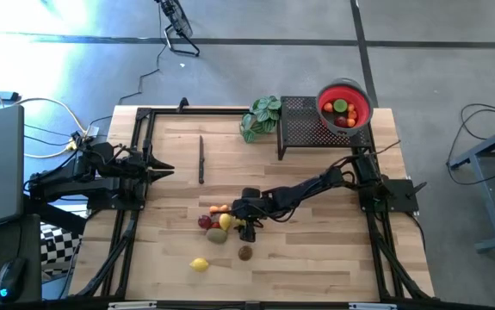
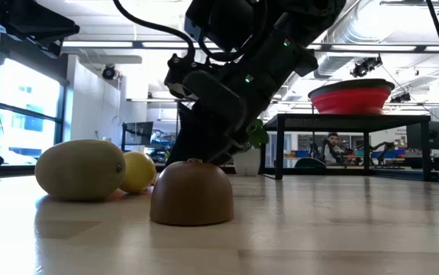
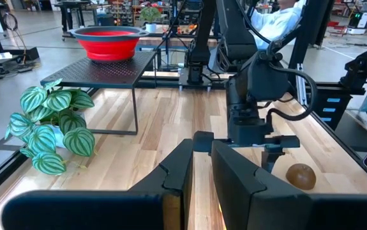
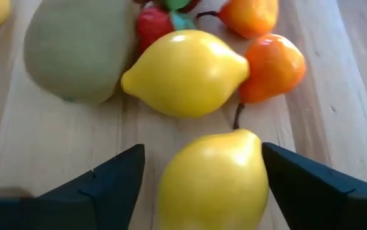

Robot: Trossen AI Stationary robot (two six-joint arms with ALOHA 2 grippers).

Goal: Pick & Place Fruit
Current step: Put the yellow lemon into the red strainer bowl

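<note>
Several small toy fruits lie in a cluster on the wooden table: two orange ones (image 4: 266, 64), a red one (image 4: 152, 22), a yellow lemon (image 4: 186, 73), a green-brown oval (image 4: 78, 51) and a nearer yellow fruit (image 4: 212, 182). My right gripper (image 4: 202, 148) slants down over the cluster, open, one finger on each side of the nearer yellow fruit. A brown fruit (image 1: 245, 252) and another lemon (image 1: 199, 264) lie apart, nearer the front edge. My left gripper (image 1: 163, 170) waits slightly open at the table's left, holding nothing. My right gripper has the nearer yellow fruit between its open fingers, coming from above at a slant. One fingertip (image 4: 279, 163) stands right at the fruit's side (image 4: 254, 160); whether it touches I cannot tell. The other finger (image 4: 116, 176) stands clear. The fruit rests on the table.
A red bowl (image 1: 343, 105) holding a few fruits stands on a black mesh rack (image 1: 303, 125) at the back right. A green leafy plant (image 1: 262, 116) stands beside the rack. A dark slim object (image 1: 201, 160) lies at mid-left. People sit beyond the table.
</note>
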